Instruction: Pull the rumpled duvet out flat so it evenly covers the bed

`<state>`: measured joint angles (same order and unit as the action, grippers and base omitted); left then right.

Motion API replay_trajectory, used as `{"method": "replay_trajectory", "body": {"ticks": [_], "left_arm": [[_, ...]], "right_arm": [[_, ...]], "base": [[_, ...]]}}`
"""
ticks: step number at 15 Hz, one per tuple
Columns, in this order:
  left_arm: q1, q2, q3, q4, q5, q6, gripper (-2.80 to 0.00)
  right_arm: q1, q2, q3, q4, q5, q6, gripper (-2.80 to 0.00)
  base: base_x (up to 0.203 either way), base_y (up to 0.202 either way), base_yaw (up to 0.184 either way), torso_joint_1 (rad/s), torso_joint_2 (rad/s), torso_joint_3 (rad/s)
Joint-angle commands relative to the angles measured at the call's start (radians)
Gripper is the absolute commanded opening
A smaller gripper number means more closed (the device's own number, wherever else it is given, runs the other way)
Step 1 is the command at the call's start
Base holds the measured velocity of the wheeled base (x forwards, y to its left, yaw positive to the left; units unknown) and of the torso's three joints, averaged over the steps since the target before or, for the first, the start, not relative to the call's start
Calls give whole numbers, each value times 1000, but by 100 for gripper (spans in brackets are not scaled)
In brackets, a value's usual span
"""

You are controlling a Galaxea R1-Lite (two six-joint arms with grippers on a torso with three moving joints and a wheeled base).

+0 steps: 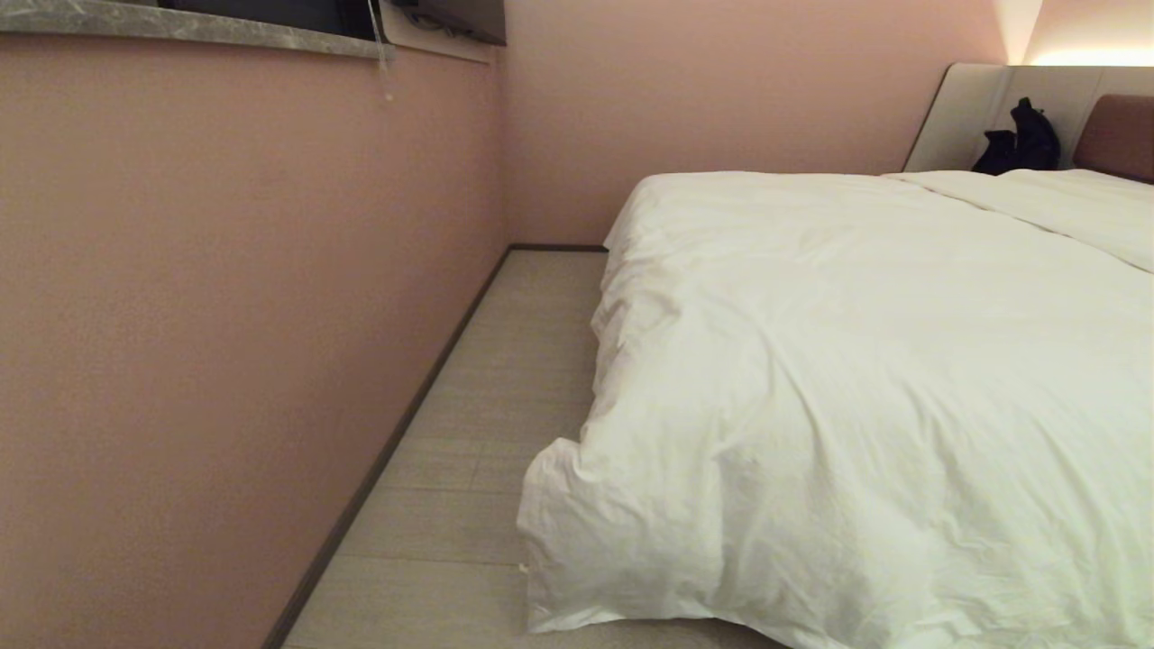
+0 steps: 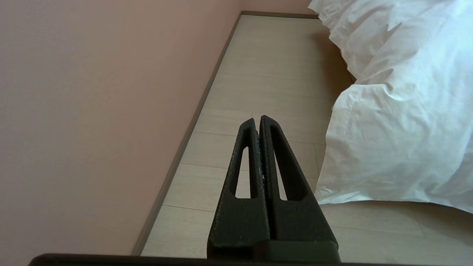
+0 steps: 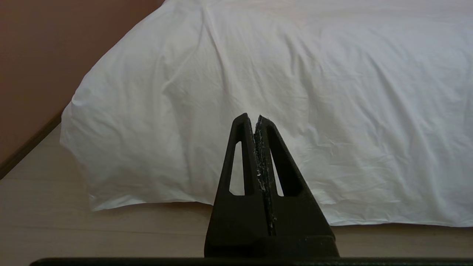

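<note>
The white puffy duvet lies over the bed and hangs down at the foot and left side, short of the floor, with soft wrinkles and a bulging corner. The bed's pale headboard surround and brown padded headboard show at the far right. Neither arm shows in the head view. My left gripper is shut and empty, pointing along the floor strip beside the duvet. My right gripper is shut and empty, facing the duvet's hanging foot edge from a short distance.
A pink wall runs along the left, with a narrow strip of pale wood floor between it and the bed. A grey window sill sits high on that wall. A dark object rests against the headboard surround.
</note>
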<state>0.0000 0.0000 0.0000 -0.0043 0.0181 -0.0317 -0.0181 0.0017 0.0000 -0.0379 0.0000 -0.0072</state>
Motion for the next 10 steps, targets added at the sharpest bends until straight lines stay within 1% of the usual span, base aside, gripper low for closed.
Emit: {"method": "replay_trajectory", "body": {"ticks": [1,7,8,10], "left_arm": [[0,0,0,0,1,-1,-280],[0,0,0,1,5,-7,-280],[0,0,0,1,5,-8,-280],[0,0,0,1,5,-10,-280]], "right_arm": [[0,0,0,0,0,0,-280],[1,0,0,0,0,0,-280],[0,0,0,0,1,0,-280],[0,0,0,0,0,0,-280]], "base": [[0,0,0,0,0,0],[0,0,0,0,0,0],[-66,0,-5,6,7,-1],[-171,0,1,4,1,3]]}}
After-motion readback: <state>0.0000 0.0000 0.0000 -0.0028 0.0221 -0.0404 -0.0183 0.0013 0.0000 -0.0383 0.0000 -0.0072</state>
